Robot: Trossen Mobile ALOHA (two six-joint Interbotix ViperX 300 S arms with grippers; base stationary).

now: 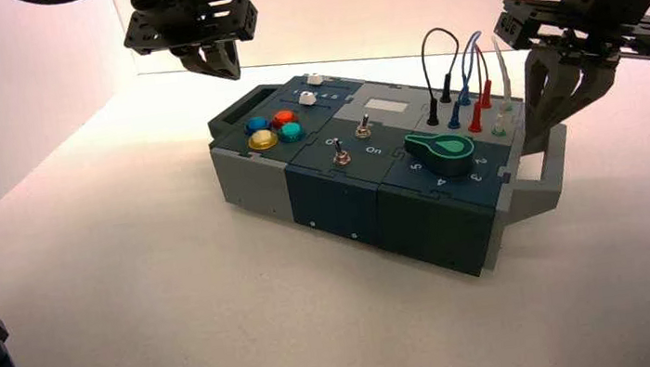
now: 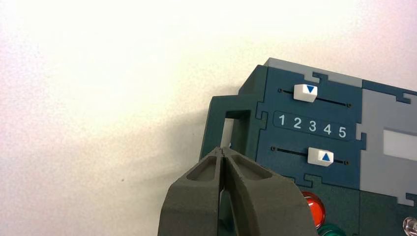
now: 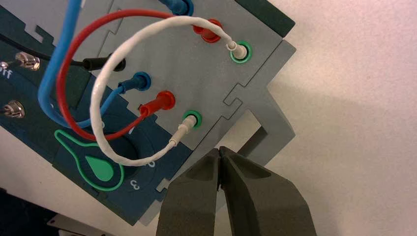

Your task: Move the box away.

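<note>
The left gripper point(image 1: 228, 68), jaws together, hangs at the upper left of the frame near the box's dark green end handle point(image 1: 224, 118); the left wrist view shows its tips over that handle's opening. The long teal and grey box point(image 1: 331, 187) sits at an angle on the pale bench point(image 1: 168, 306), filling the centre and right of centre, its left end farther from the camera than its right. Two white sliders point(image 1: 307, 99) top the left end, with four round buttons point(image 1: 274, 129) in blue, yellow, red and teal before them. Two metal toggle switches point(image 1: 341, 153) stand at mid-box, left of a green dial point(image 1: 441, 152) near the front edge. Behind the dial, black, blue, red and white plug wires point(image 1: 480, 71) loop above a grey panel. At right, the right gripper point(image 1: 530, 135), its jaws also together, points down at the opening of the grey end handle point(image 1: 538, 195); whether it touches the handle cannot be told.
</note>
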